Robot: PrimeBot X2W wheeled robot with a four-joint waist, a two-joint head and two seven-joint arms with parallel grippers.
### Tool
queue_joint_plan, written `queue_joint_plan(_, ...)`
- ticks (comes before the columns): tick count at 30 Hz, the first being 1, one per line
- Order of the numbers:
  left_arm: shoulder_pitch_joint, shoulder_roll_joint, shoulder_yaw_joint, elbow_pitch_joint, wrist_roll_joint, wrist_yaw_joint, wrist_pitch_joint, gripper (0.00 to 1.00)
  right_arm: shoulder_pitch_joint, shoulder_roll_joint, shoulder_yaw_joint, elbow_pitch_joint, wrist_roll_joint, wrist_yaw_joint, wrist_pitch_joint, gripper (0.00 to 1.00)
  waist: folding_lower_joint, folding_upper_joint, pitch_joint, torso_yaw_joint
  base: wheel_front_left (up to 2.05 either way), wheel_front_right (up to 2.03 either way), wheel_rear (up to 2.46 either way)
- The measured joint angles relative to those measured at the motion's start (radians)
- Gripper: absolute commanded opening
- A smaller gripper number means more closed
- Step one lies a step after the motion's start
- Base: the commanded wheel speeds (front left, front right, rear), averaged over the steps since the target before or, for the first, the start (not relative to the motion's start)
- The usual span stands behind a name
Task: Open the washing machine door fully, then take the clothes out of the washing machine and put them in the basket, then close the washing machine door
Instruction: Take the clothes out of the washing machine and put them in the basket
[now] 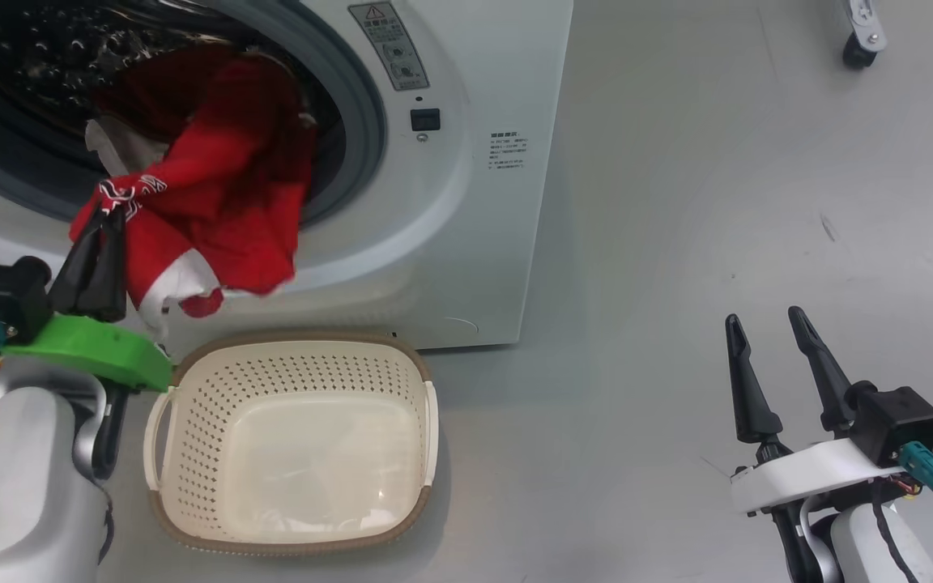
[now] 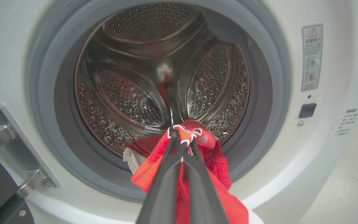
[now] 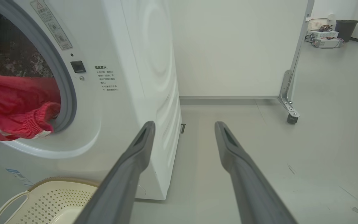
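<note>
Left hand [image 2: 180,137]: the two dark fingers were pressed together on a fold of the clothes [image 1: 223,210], gripping the red fabric at a white-trimmed edge. Right hand [image 1: 764,317]: fingers spread wide, nothing between them, held low over the floor [image 1: 717,162].

In the head view, the gripped garment ran from the left hand toward 1 o'clock, draped over the grey rubber ring [image 2: 42,93] with its far end inside the perforated drum [image 2: 129,99]. A white panel hung from the bundle at 5 o'clock of the fingertips. The clothes were therefore half out of the washing machine [image 1: 483,243], not clear of it.

The governing relation: the basket [image 1: 296,338] stood on the floor just in front of the machine, at about 5 o'clock of the left hand and below the hanging fabric. Its long axis appeared to run from 9 to 3 o'clock, with one handle at each end. It held nothing. The left hand was much the nearer; the right hand stood well apart at 3 o'clock of the basket.

Markings: a grey label [image 1: 389,44] with a red warning triangle sat at 2 o'clock of the drum mouth, above a black latch socket [image 1: 425,119]. A block of small print [image 1: 509,151] lay beside it. Both were too small to read, as was the garment's white lettering.
</note>
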Motion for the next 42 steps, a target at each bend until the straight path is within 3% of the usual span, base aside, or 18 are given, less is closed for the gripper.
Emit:
queue_joint_plan(11,0.039,0.011,0.094,-0.327,0.036,0.0,0.0,0.0,0.013,0.0,0.004,-0.001,0.0,0.008,0.0,1.0,0.0,0.0,-0.034,0.032,0.0,0.0,0.0)
queue_joint_plan(18,0.072,0.003,0.106,-0.43,0.044,0.0,0.0,0.0,0.013,0.001,0.007,-0.001,0.0,0.009,0.0,1.0,0.0,0.0,-0.036,0.033,0.0,0.0,0.0)
queue_joint_plan(32,0.242,0.004,0.013,-0.385,0.051,0.0,0.0,0.0,0.014,0.004,0.023,-0.004,0.0,0.017,0.0,1.0,0.0,0.0,-0.022,0.013,0.0,0.0,0.0)
queue_joint_plan(42,0.266,0.035,-0.057,-0.313,0.051,-0.001,0.002,0.0,0.009,0.004,0.037,-0.017,-0.002,0.017,0.0,1.0,0.0,0.0,0.036,-0.015,0.0,0.0,0.0)
